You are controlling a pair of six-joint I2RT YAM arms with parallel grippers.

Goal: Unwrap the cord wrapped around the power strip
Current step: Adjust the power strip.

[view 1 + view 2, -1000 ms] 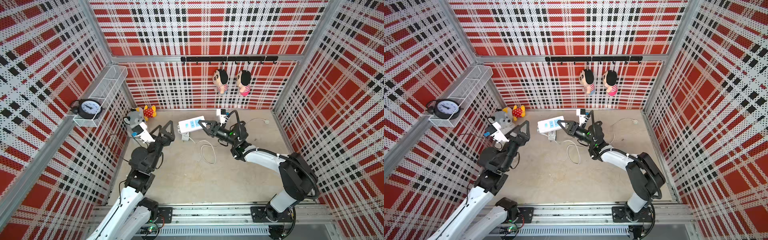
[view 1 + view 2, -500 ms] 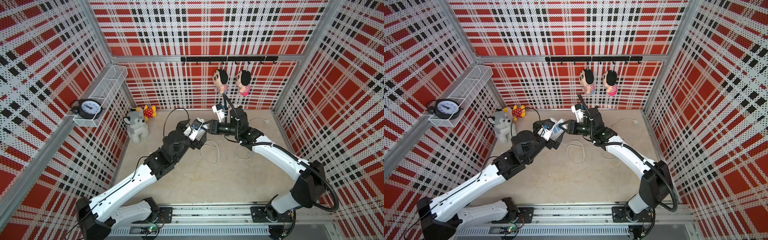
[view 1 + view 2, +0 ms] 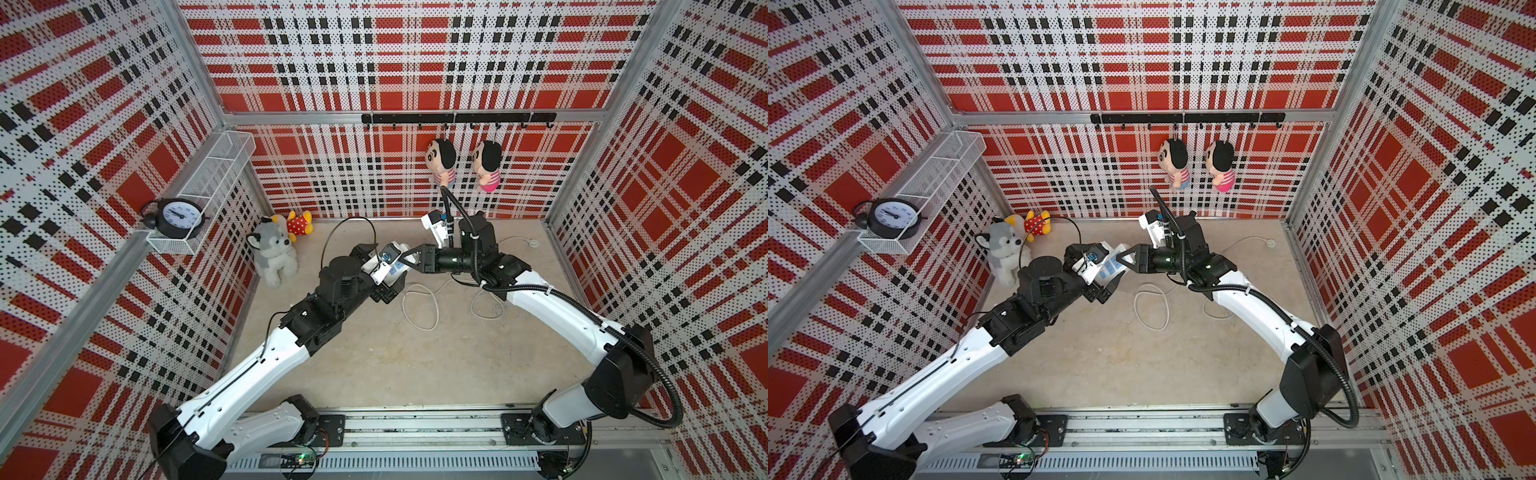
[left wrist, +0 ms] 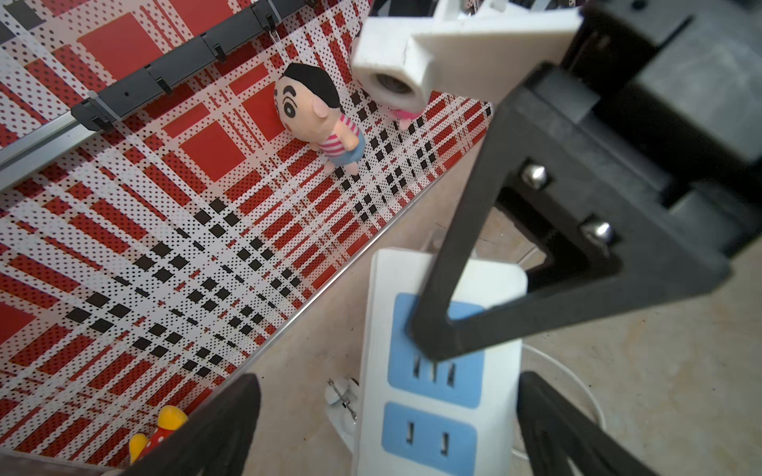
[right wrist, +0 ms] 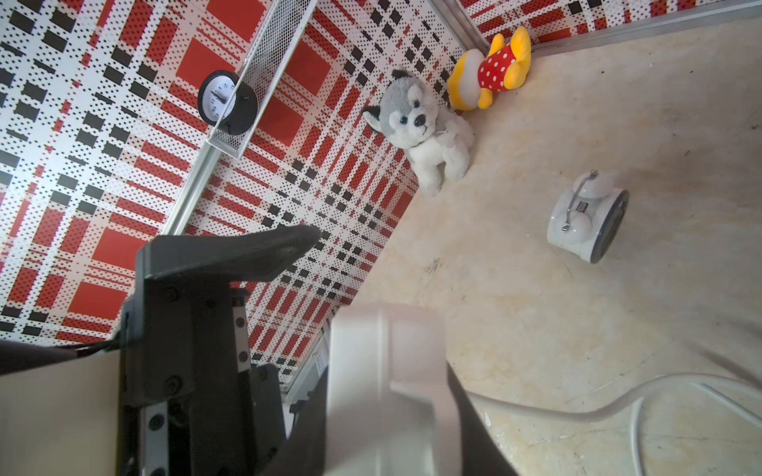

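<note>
The white power strip (image 4: 437, 383) with light blue socket panels is held at one end by my right gripper (image 5: 387, 412), which is shut on it. In both top views the strip (image 3: 1112, 266) shows only partly, between the two wrists (image 3: 395, 268). My left gripper (image 4: 389, 381) is open, one finger on each side of the strip and neither touching it. The cord (image 3: 419, 307) trails from the strip in loose loops over the floor (image 3: 1152, 307) to its small plug (image 3: 533, 243) by the right wall. Both grippers meet mid-floor (image 3: 380, 272) (image 3: 405, 259).
A small white alarm clock (image 5: 585, 218) lies on the floor just beyond the strip. A husky plush (image 3: 274, 253) and a yellow toy (image 3: 297, 222) sit in the back left corner. A black clock (image 3: 176, 216) stands on a wire shelf; two dolls (image 3: 442, 164) hang on the back wall.
My left arm has stretched out from the left wall and put its open fingers round the strip. The right arm has kept the strip in nearly the same place.
</note>
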